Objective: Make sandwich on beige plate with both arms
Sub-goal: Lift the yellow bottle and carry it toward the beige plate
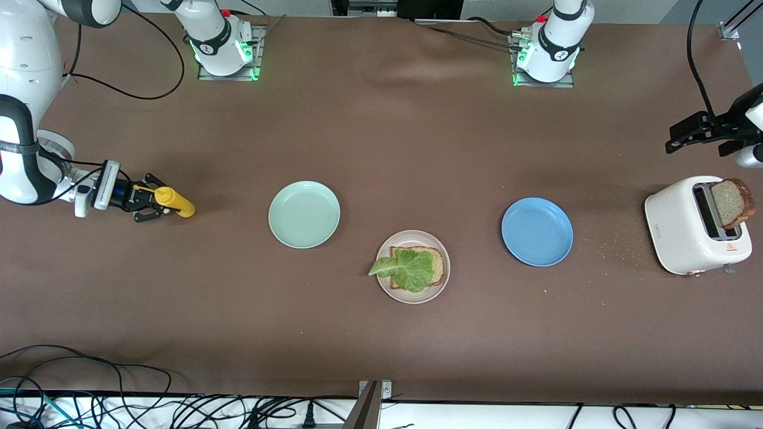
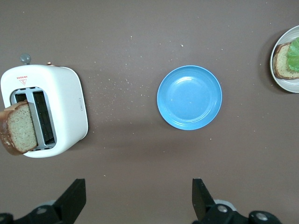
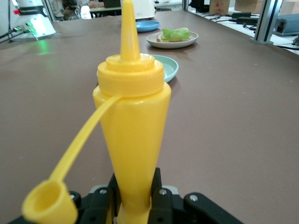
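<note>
Gripping: right gripper point(image 1: 156, 202) has its jaws closed round the base of a yellow squeeze bottle point(image 1: 174, 202), which is upright at the right arm's end of the table point(image 1: 381, 345); seen clamped from both sides in the right wrist view point(image 3: 133, 140), cap dangling on its strap.
Left gripper: point(image 1: 691, 136) up in the air just above the toaster area, jaws spread fully wide, nothing btwn them; fingers point(image 2: 70, 200) frame bare tabletop in the left wrist view. Waiting.
Beige plate: point(image 1: 440, 287) mid-table, well apart from both sets of jaws, nearest the front camera of the three plates.
Sandwich so far: one bread slice point(image 1: 440, 262) on that plate w/ a lettuce leaf point(image 1: 408, 269) on top, leaf tip hanging over the rim toward the right arm's end.
Second slice: point(image 1: 732, 202) standing in a slot of the white toaster point(image 1: 679, 232), below the left jaws.
Mint plate: point(image 1: 304, 214) btwn bottle and beige plate.
Blue plate: point(image 1: 537, 231) btwn beige plate and toaster.
</note>
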`<state>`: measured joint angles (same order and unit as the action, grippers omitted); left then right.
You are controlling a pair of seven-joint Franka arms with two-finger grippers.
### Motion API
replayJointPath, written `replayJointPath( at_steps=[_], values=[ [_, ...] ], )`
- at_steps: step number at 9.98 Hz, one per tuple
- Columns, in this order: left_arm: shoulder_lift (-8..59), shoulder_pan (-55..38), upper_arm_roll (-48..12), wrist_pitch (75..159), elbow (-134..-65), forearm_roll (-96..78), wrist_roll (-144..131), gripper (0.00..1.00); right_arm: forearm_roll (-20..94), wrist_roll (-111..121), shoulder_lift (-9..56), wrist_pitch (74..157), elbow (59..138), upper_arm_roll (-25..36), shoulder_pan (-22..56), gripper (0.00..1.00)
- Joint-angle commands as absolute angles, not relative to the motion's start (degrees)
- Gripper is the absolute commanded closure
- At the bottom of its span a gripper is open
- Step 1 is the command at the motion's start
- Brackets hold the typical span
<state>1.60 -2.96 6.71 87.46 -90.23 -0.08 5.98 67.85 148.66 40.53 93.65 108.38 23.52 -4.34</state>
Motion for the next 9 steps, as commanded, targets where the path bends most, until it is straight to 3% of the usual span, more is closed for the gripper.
replayJointPath(
  at_steps=[1, 4, 9],
  values=[
    [2.11, -2.72, 6.68, 86.31, -88.77, -0.88, 7.03, 0.0, 68.38, 142.58, 37.8, 101.73, 106.71, 17.87, -4.83, 1.0],
    [2.11, -2.72, 6.68, 86.31, -88.77, -0.79, 7.03, 0.0, 68.29, 133.63, 34.03, 116.76, 106.61, 9.08, -4.49, 1.0],
    [2.11, -2.72, 6.68, 86.31, -88.86, -0.88, 7.03, 0.0, 67.5, 111.76, 31.21, 133.91, 103.8, 3.53, 3.49, 1.0]
  ],
)
